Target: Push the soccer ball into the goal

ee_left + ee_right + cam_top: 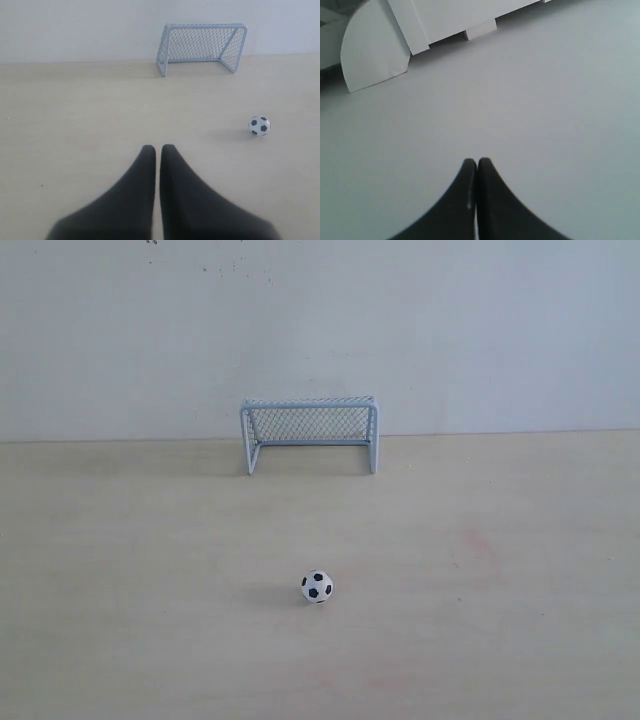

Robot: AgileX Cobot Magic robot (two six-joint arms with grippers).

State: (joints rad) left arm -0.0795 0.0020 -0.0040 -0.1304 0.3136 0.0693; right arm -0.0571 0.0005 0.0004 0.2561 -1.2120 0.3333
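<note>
The goal [308, 430] stands at the far edge of the table [120, 570], its back close to the pale wall [450, 330] and its open mouth facing out over the light wooden top. Its frame is pale blue-white tubing with fine mesh stretched over the back, sides and top. The soccer ball [317, 586] is not in it. The ball sits out on the bare table, well in front of the mouth and roughly in line with the middle of it, with a soft shadow to one side. It touches nothing but the table.

The left claw [158, 148] hangs low over the table, its two dark fingers drawn almost together with only a thin slit of table showing between them. It holds nothing and is apart from the ball, which lies off to the side of the fingertips and a little farther on, toward the goal.

The right claw [477, 161] has its fingers pressed flat against each other, with nothing caught between them. Its camera looks onto a plain grey surface, with white panels [375, 45] at the far edge.
</note>
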